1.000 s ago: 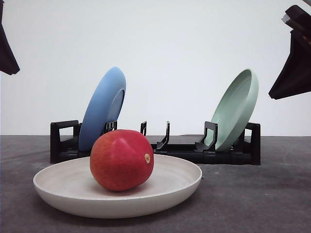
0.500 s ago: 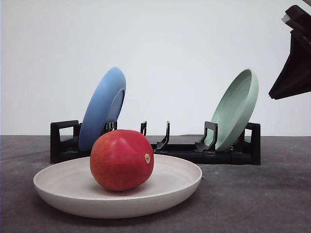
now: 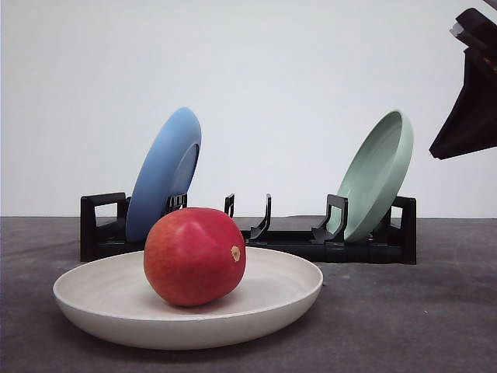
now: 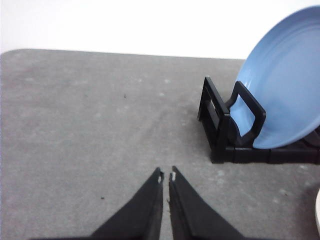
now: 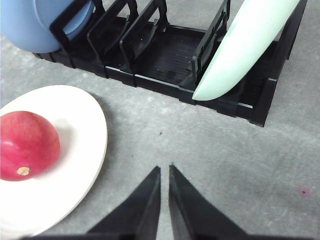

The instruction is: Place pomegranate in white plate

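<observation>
The red pomegranate [image 3: 194, 255] lies inside the white plate [image 3: 287, 299] at the front of the table, its tan stem nub facing right. In the right wrist view the pomegranate [image 5: 25, 145] rests in the white plate [image 5: 82, 150], off to one side of my right gripper [image 5: 164, 169]. That gripper is shut and holds nothing. My left gripper [image 4: 166, 175] is also shut and empty, over bare grey table beside the rack's blue-plate end. A sliver of the white plate's rim [image 4: 318, 215] shows there.
A black dish rack [image 3: 287, 241] stands behind the plate. A blue plate [image 3: 163, 175] leans at its left end and a pale green plate [image 3: 377, 175] at its right end. The right arm's dark body [image 3: 470, 101] hangs high at the right.
The left arm's dark part at the front view's upper left edge has moved out of the frame. The pomegranate, the plates and the right arm have not moved.
</observation>
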Action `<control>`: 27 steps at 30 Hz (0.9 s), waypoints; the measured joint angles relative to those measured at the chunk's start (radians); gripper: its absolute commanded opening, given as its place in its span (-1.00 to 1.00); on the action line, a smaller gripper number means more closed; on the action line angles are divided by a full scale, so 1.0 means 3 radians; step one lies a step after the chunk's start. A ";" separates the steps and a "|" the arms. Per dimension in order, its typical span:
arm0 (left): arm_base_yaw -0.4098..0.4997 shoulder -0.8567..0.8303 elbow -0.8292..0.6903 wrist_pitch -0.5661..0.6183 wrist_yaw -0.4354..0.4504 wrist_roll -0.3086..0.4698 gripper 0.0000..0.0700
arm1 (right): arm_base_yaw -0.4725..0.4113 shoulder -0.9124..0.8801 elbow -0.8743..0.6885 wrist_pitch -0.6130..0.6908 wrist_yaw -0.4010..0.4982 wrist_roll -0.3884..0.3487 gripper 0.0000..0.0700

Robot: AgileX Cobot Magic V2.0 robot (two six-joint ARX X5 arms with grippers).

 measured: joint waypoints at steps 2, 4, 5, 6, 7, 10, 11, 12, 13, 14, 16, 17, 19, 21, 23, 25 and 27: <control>0.0011 -0.0100 -0.0032 0.0001 0.0000 0.0001 -1.00 | 0.0000 0.0000 0.0000 0.0000 0.0000 0.0000 -0.93; 0.0019 -0.0139 -0.0047 0.0015 -0.0002 0.0000 -1.00 | 0.0000 0.0000 0.0000 0.0000 0.0000 0.0000 -0.93; 0.0023 -0.0141 -0.0056 0.0023 -0.0004 0.0001 -1.00 | 0.0000 0.0000 0.0000 0.0000 0.0000 0.0000 -0.93; 0.0027 -0.0142 -0.0072 0.0026 -0.0006 0.0001 -1.00 | 0.0000 0.0000 0.0000 0.0000 0.0000 -0.0001 -0.93; 0.0029 -0.0142 -0.0097 0.0019 -0.0007 0.0001 -1.00 | 0.0000 0.0000 0.0000 0.0000 0.0000 -0.0001 -0.93; 0.0057 -0.0140 -0.0103 -0.0105 -0.0058 0.0002 -1.00 | 0.0000 0.0000 0.0000 0.0005 0.0000 -0.0001 -0.93; 0.0072 -0.0140 -0.0103 -0.0112 -0.0072 0.0003 -1.00 | 0.0000 0.0000 0.0000 0.0011 0.0000 -0.0001 -0.93; 0.0088 -0.0140 -0.0103 -0.0113 -0.0079 0.0002 -1.00 | 0.0000 0.0000 0.0000 0.0020 0.0000 -0.0001 -0.93; 0.0103 -0.0140 -0.0103 -0.0113 -0.0084 0.0001 -1.00 | 0.0000 0.0000 0.0000 0.0035 0.0000 -0.0001 -0.93; 0.0107 -0.0140 -0.0103 -0.0113 -0.0085 0.0001 -1.00 | 0.0000 0.0000 0.0000 0.0052 0.0000 -0.0001 -0.93; 0.0106 -0.0140 -0.0103 -0.0109 -0.0085 0.0001 -1.00 | 0.0000 0.0000 0.0000 0.0094 0.0000 -0.0001 -0.93; 0.0106 -0.0140 -0.0103 -0.0107 -0.0085 0.0001 -1.00 | 0.0000 0.0000 0.0000 0.0121 0.0000 -0.0001 -0.93; 0.0106 -0.0140 -0.0103 -0.0103 -0.0085 0.0000 -1.00 | 0.0000 0.0000 0.0000 0.0168 0.0000 -0.0001 -0.93; 0.0106 -0.0140 -0.0103 -0.0101 -0.0085 0.0001 -1.00 | 0.0000 0.0000 0.0000 0.0197 0.0000 -0.0001 -0.93; 0.0106 -0.0140 -0.0103 -0.0101 -0.0085 0.0001 -1.00 | 0.0000 0.0000 0.0000 0.0217 0.0000 -0.0001 -0.93; 0.0106 -0.0140 -0.0103 -0.0101 -0.0085 0.0000 -1.00 | 0.0000 0.0000 0.0000 0.0245 0.0000 -0.0001 -0.93; 0.0106 -0.0140 -0.0103 -0.0101 -0.0085 0.0001 -1.00 | 0.0000 0.0000 0.0000 0.0292 0.0000 -0.0001 -0.93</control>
